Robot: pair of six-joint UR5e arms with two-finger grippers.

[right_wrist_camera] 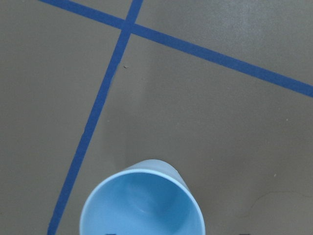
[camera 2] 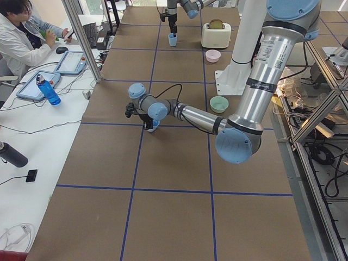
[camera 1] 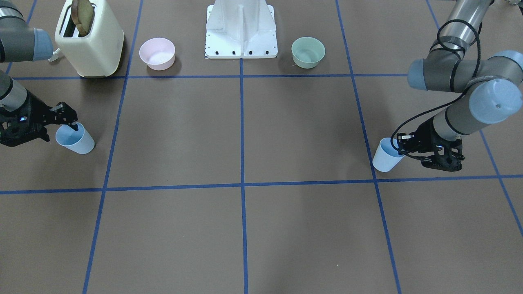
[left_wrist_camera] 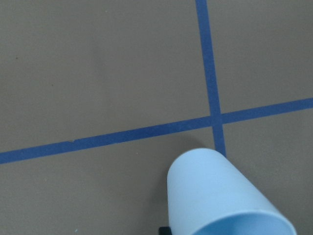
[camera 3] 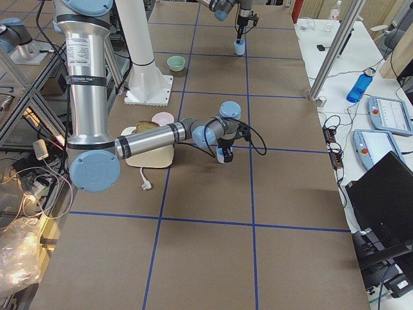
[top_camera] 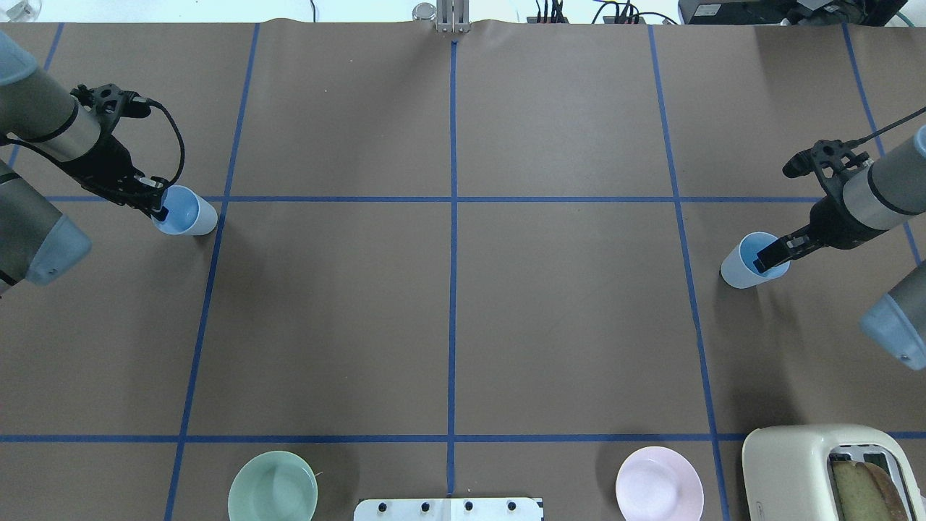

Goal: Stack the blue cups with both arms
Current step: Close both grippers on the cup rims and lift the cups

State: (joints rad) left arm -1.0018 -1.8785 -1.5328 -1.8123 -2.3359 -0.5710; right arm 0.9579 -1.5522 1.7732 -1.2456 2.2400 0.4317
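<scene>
Two pale blue cups stand far apart on the brown table. My left gripper (top_camera: pixel 160 211) is shut on the rim of the left blue cup (top_camera: pixel 194 217), with one finger inside it and one outside. That gripper (camera 1: pixel 401 150) and cup (camera 1: pixel 383 160) also show in the front view, and the cup fills the bottom of the left wrist view (left_wrist_camera: pixel 215 196). My right gripper (top_camera: pixel 768 255) is still wide open at the rim of the right blue cup (top_camera: pixel 736 272). They show at the left of the front view as gripper (camera 1: pixel 72 125) and cup (camera 1: pixel 79 142). The right wrist view looks down into the cup (right_wrist_camera: pixel 142 205).
A pink bowl (top_camera: pixel 658 483), a green bowl (top_camera: pixel 273 486) and a cream toaster (top_camera: pixel 817 463) holding toast sit near the white base column (camera 1: pixel 241 28). Blue tape lines grid the table. An operator (camera 2: pixel 22 38) sits beyond the far edge.
</scene>
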